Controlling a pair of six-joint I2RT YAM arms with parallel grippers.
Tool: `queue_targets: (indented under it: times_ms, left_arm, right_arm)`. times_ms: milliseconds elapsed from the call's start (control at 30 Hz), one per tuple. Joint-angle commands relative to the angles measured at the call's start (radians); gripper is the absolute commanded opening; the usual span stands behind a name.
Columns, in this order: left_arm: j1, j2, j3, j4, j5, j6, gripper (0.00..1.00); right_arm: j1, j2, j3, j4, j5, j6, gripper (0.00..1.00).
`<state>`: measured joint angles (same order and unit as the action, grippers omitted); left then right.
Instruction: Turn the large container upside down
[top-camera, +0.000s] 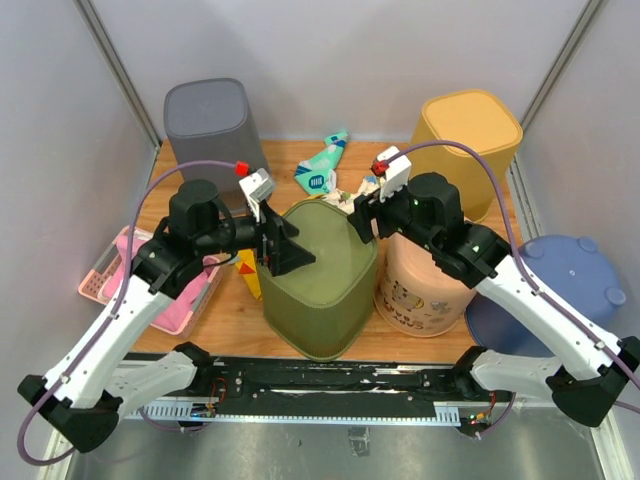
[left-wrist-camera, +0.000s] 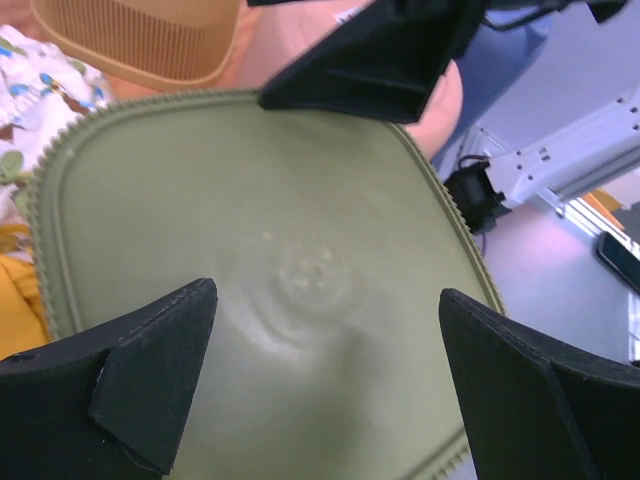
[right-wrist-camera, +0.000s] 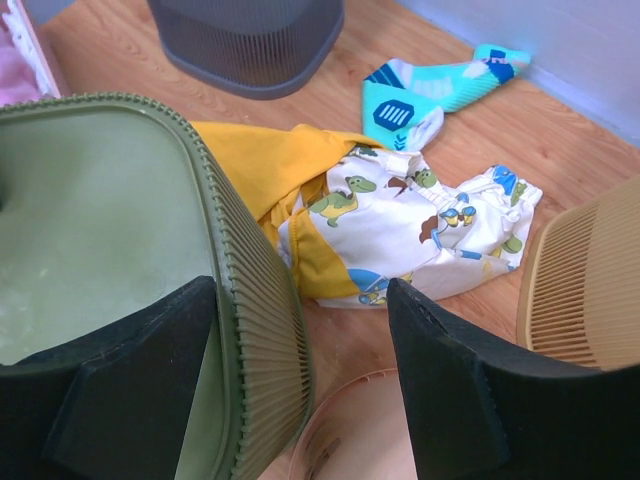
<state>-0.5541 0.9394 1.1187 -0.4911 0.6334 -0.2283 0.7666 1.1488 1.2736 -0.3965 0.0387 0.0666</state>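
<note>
**Both grippers at green container, R astride its edge**

Large green container (top-camera: 320, 290) sits mid-table btw the two arms, peach bucket (top-camera: 420, 295) just beside it on the right. The face turned up looks flat and closed, w/ a mould mark at centre in left wrist view, so prob. base-up already (judgement; can't rule out an interior view). Footprint approx. square, no clear long axis. Right gripper (right-wrist-camera: 300, 295) is at the far-right corner, jaws released. One finger (right-wrist-camera: 140, 390) is over the green face, the other outside the ribbed wall and apart from it, so the wall runs btw them. Left gripper (left-wrist-camera: 325, 300) is spread full wide over the left part of the face, grasping nothing. R is better placed: closing would pinch the wall directly. Dino-print cloth (right-wrist-camera: 400, 230) lies on the table just beyond that corner.
</note>
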Motion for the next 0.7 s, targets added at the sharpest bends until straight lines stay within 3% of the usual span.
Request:
queue_targets:
  times_ms: [0, 200, 400, 567, 667]
  left_arm:
    - [-0.004, 0.125, 0.006, -0.051, -0.114, 0.082, 0.99]
    - [0.015, 0.273, 0.148, -0.093, -0.143, 0.154, 0.99]
    - [0.017, 0.251, 0.268, -0.14, -0.162, 0.152, 0.99]
    - [0.017, 0.181, 0.34, -0.149, -0.201, 0.105, 0.99]
    - [0.017, 0.146, 0.369, -0.13, -0.294, 0.048, 0.99]
  right_arm:
    - [0.005, 0.019, -0.112, -0.092, 0.152, -0.008, 0.7]
    - [0.005, 0.049, -0.104, -0.036, 0.107, 0.032, 0.71]
    - [0.006, 0.041, 0.031, -0.058, 0.148, -0.002, 0.78]
    - [-0.016, 0.008, 0.186, -0.08, 0.333, -0.038, 0.81]
    - [-0.077, -0.018, 0.243, -0.079, 0.462, -0.067, 0.81]
